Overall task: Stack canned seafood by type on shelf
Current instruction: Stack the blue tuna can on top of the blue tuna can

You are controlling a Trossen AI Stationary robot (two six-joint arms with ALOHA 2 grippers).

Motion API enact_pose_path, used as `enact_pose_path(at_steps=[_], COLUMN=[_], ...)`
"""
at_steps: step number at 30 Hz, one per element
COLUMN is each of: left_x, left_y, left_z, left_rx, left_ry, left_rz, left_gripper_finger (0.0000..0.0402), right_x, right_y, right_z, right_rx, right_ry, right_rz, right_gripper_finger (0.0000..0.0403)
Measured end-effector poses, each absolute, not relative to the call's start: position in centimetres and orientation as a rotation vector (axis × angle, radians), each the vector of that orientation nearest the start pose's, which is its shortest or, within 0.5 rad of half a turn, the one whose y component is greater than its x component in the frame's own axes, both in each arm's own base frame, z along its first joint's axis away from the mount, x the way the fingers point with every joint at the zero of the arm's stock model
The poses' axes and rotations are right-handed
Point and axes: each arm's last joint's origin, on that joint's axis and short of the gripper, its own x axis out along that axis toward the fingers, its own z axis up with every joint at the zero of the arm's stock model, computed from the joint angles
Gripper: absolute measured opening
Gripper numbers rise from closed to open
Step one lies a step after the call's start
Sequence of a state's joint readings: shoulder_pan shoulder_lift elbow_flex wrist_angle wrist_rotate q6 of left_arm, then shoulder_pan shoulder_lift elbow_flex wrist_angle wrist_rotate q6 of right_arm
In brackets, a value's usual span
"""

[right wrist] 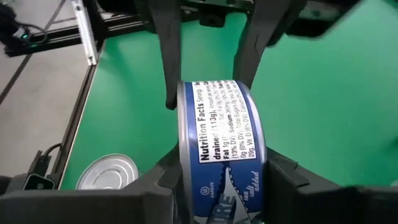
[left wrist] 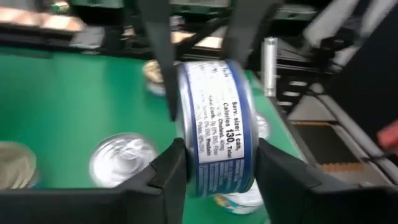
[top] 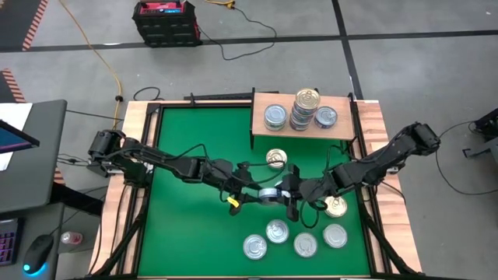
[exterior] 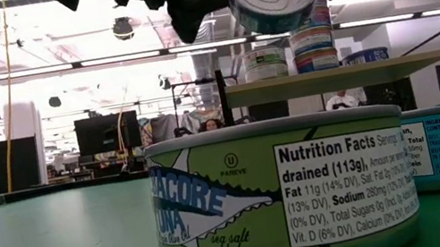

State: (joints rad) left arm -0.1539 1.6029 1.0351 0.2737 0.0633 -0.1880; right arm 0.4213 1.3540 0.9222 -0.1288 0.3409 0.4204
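Green table mid-job — both grippers pinch one blue-label can, shelf holds few, several below it wait.

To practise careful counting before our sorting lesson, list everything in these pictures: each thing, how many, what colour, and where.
table: one, green top with a wooden border, centre.
shelf: one, light wood, far right of the table.
shelf cans: two stacked silver-blue ones and a single one, either side of a gold-topped stack; stack count unclear.
loose cans: six on the table, four silver near the front, two gold.
held can: one, blue label, in the air above mid-table.
box: one, black and red, on the floor beyond the table.
left gripper: shut on the held can.
right gripper: shut on the same can.
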Motion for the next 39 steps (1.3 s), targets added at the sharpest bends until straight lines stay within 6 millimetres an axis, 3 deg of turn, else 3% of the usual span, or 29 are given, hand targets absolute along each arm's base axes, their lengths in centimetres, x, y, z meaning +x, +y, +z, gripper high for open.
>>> enact_pose_path(at_steps=[7,11,19,24,30,39], left_x=[35.2,34.4,33.6,33.6,33.6,33.0], left_y=[-4.9,-3.9,-3.9,-5.0,-7.1,-8.8], left_z=[25.8,26.6,28.2,28.2,27.2,25.4], left_rx=[-0.188,-0.258,-0.264,-0.28,-0.385,-0.45], left_ry=[0.341,0.34,0.298,0.28,0.117,0.141], left_rz=[-0.021,0.116,0.101,0.047,-0.063,-0.083], left_gripper_finger=[0.0315,0.0353,0.0342,0.033,0.0323,0.0322], right_x=[25.7,23.7,18.1,15.1,13.2,11.1], right_y=[9.9,8.7,4.7,2.1,-0.4,-3.3], right_z=[27.7,29.4,33.2,34.3,34.8,35.5], right_rx=[0.266,0.334,0.532,0.646,0.723,0.845], right_ry=[0.635,0.713,0.718,0.673,0.603,0.446], right_rz=[-0.096,-0.158,-0.327,-0.457,-0.601,-0.807], right_gripper_finger=[0.0162,0.0169,0.0165,0.0182,0.0162,0.0183])
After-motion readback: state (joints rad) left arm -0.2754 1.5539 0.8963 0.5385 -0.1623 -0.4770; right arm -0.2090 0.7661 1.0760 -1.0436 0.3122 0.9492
